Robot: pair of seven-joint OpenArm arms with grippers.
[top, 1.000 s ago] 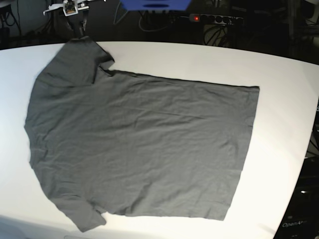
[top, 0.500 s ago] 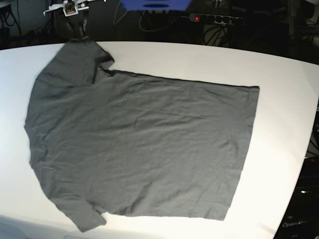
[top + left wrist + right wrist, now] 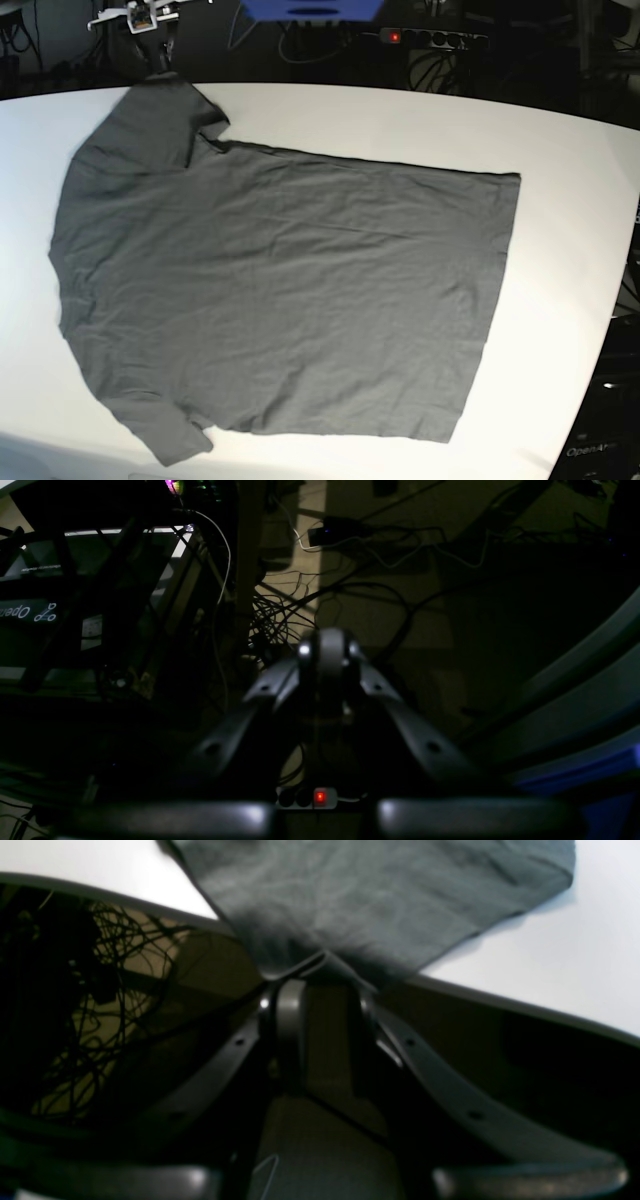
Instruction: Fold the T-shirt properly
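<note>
The dark grey T-shirt (image 3: 280, 290) lies spread flat on the white table (image 3: 570, 150), collar end to the left and hem to the right. Its far sleeve (image 3: 375, 900) reaches over the table's far edge. My right gripper (image 3: 320, 985) hangs just beyond that edge, open, with the sleeve's rim right at its fingertips and floor showing through the gap. In the base view the right gripper (image 3: 163, 62) is a small dark shape behind the sleeve. My left gripper (image 3: 325, 650) is shut on nothing, off the table over a dark floor.
A power strip (image 3: 425, 38) with a red light lies behind the table, and the left wrist view shows the power strip (image 3: 312, 797) too. Loose cables (image 3: 280, 615) cover the floor. A blue object (image 3: 310, 10) sits at the back. The table edge (image 3: 500, 1000) runs close past the right gripper.
My right gripper is still at the far sleeve tip. The T-shirt lies the same.
</note>
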